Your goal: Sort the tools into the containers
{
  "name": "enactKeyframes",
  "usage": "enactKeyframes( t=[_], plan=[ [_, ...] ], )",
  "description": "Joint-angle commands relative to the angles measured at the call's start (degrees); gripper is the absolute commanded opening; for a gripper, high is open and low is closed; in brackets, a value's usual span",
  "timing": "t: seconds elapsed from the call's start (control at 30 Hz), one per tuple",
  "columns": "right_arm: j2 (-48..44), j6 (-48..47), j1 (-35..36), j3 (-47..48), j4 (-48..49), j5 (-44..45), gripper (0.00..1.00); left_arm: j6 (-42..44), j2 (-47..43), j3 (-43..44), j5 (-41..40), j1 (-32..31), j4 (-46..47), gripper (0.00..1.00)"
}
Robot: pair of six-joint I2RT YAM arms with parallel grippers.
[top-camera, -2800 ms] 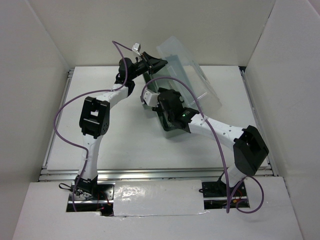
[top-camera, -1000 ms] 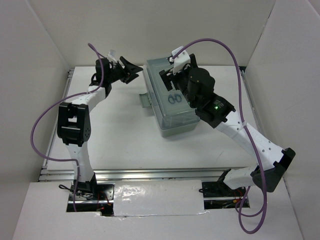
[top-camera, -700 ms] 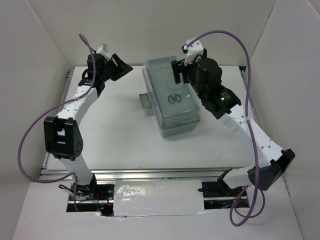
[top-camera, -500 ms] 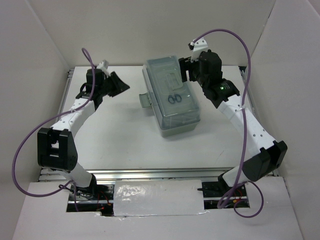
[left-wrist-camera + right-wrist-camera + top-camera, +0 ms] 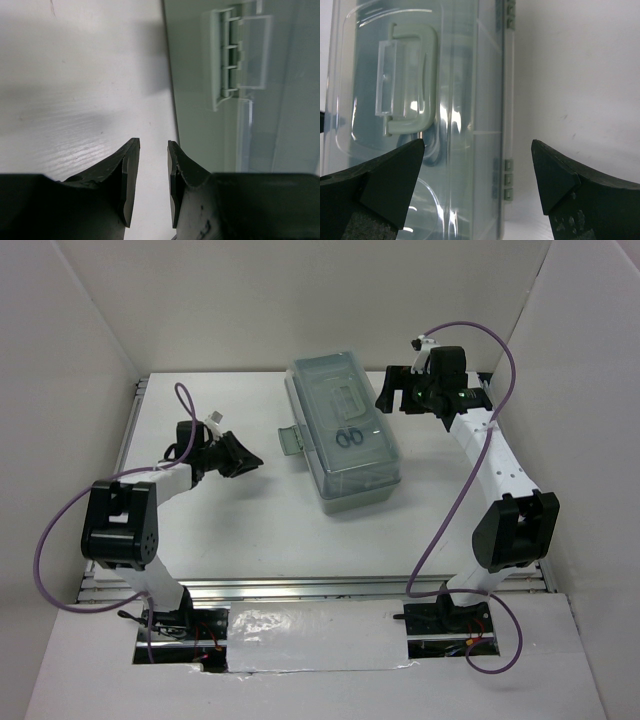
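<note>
The sage-green toolbox (image 5: pixel 345 475) stands in the middle of the table with its clear lid shut. Black-handled scissors (image 5: pixel 348 437) show through the lid; the other tools are hidden. My left gripper (image 5: pixel 252 458) is low over the table, left of the box, its jaws a narrow gap apart and empty. In the left wrist view (image 5: pixel 153 145) it points at the box's side wall (image 5: pixel 200 125) and latch (image 5: pixel 235 65). My right gripper (image 5: pixel 390 395) is wide open and empty at the box's far right. In the right wrist view (image 5: pixel 477 145) it looks down on the lid (image 5: pixel 465 75) and handle (image 5: pixel 427 75).
White walls close in the table on the left, back and right. A metal rail (image 5: pixel 320 585) runs along the near edge. Purple cables (image 5: pixel 60 530) loop beside both arms.
The toolbox lid, open at first, is now shut. Both arms have pulled away from the box: the left one down and left to the table, the right one to the far right.
</note>
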Motion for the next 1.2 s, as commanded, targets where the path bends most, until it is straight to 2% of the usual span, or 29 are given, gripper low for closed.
enactKeyframes(
  t=[0.0, 0.13, 0.3, 0.4, 0.53, 0.73, 1.03, 1.17],
  plan=[
    [0.3, 4.6, -0.7, -1.2, -1.3, -8.0, 0.96, -3.4, 5.8, 1.9, 2.6, -2.3, 4.1, 0.41],
    [-0.2, 5.5, -1.1, -5.2, -1.8, -9.8, 0.97, -4.0, 11.7, 4.7, -0.2, -4.5, 5.4, 0.41],
    [-0.1, 6.0, -0.6, -7.9, -2.1, -9.9, 0.98, -3.1, 15.9, 11.8, -2.7, -7.5, 2.2, 0.41],
    [-0.4, 6.2, 0.3, -9.0, -2.6, -9.5, 0.96, -2.3, 16.3, 15.2, -3.9, -8.6, 1.6, 0.41],
    [-1.5, 7.1, 1.5, -10.3, -3.0, -10.3, 0.87, -1.4, 16.1, 20.2, -5.3, -9.2, 0.2, 0.41],
    [-3.2, 8.2, 3.5, -12.0, -2.3, -10.8, 0.85, 1.8, 16.6, 24.4, -5.8, -11.0, -0.7, 0.41],
    [-2.8, 7.1, 6.7, -10.6, -2.1, -9.3, 0.81, 2.6, 16.2, 26.3, -3.8, -13.6, 0.4, 0.39],
    [-2.6, 6.6, 7.3, -10.1, -2.0, -9.0, 0.81, 6.4, 13.5, 25.8, -8.6, -15.8, -0.4, 0.39]
  ],
)
